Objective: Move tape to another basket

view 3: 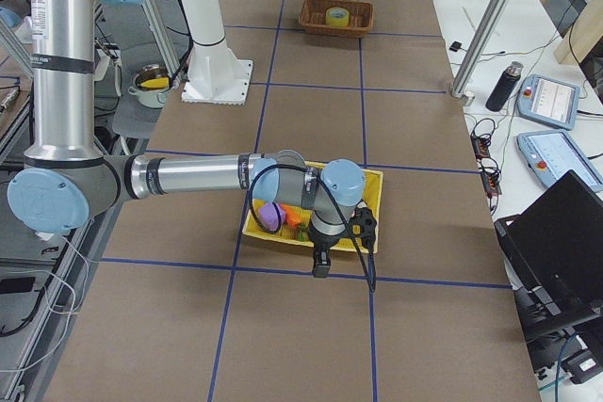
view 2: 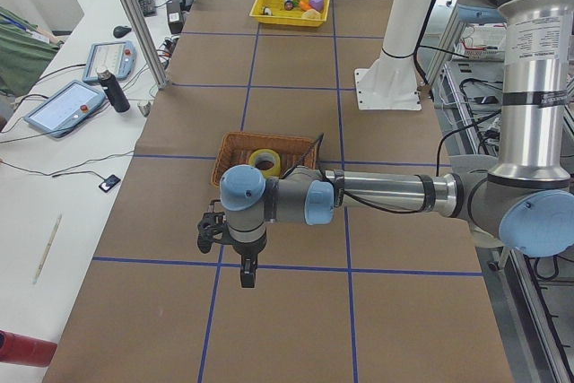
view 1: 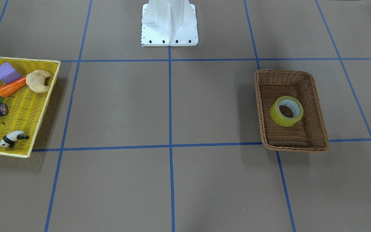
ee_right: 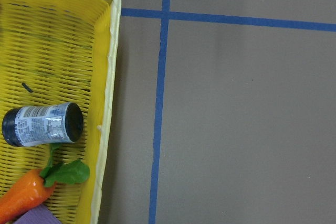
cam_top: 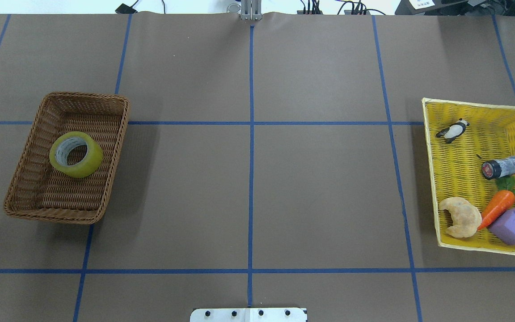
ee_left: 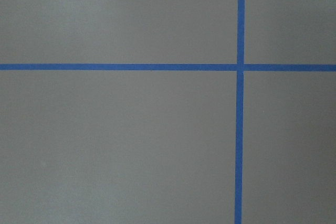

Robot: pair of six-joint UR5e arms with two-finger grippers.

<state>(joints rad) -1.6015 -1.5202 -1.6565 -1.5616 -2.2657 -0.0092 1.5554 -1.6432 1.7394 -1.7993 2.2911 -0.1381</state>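
The tape (view 1: 287, 111), a yellow-green roll with a whitish core, lies in the brown wicker basket (view 1: 295, 148). It also shows in the overhead view (cam_top: 76, 154), inside the basket (cam_top: 52, 217), and in the left side view (view 2: 264, 161). My left gripper (view 2: 247, 274) hangs over bare table just in front of the basket (view 2: 235, 139), well apart from the tape. My right gripper (view 3: 321, 265) hangs over bare table beside the yellow tray. Both grippers show only in the side views, so I cannot tell whether they are open or shut.
A flat yellow mesh tray (cam_top: 458, 179) at the opposite end of the table holds a croissant (cam_top: 460, 217), a carrot (cam_top: 498, 205), a purple block (cam_top: 513, 226), a small bottle (cam_top: 502, 167) and a panda figure (cam_top: 452, 130). The white robot base (view 1: 169, 24) stands mid-table.
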